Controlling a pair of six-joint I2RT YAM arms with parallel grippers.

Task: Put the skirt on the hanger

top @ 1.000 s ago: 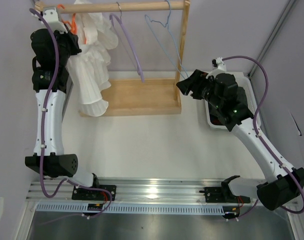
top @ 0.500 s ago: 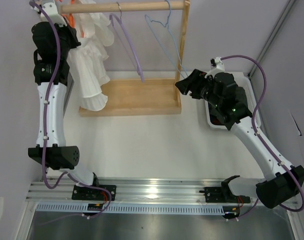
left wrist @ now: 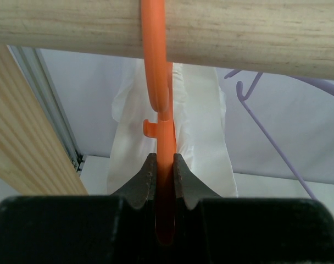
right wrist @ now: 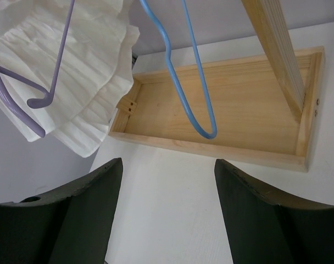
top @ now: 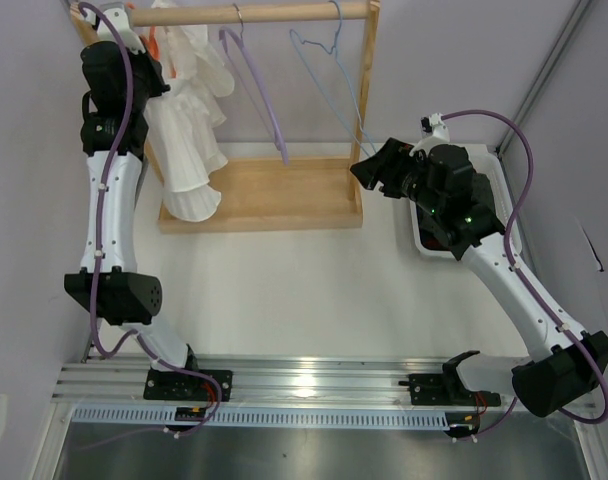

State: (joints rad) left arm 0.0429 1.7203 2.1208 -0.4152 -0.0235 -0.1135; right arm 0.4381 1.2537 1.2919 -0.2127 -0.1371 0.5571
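Left end effector (left wrist: 161, 165): narrow, jaws pinched on the hanger's stem just below its hook, at 11 o'clock in the overhead view.
Hanger (left wrist: 155, 71): orange; its hook curves up across the front of the rod (left wrist: 255, 33), near the rod's left end.
Skirt (top: 189, 130): white and ruffled, draped below the hanger at 11 o'clock, hem hanging over the left end of the base (top: 284, 195); whether it touches the wood cannot be told.
Right end effector (right wrist: 167, 165): wide, holding nothing, in the air at 2 o'clock, facing the rack.
Lilac hanger (top: 264, 90): on the rod, just beside the skirt at its 3 o'clock.
Blue hanger (right wrist: 189, 82): further along toward 3 o'clock, dangling above the base.
Base: shallow wooden tray on the tabletop (top: 304, 290), at 12 o'clock.
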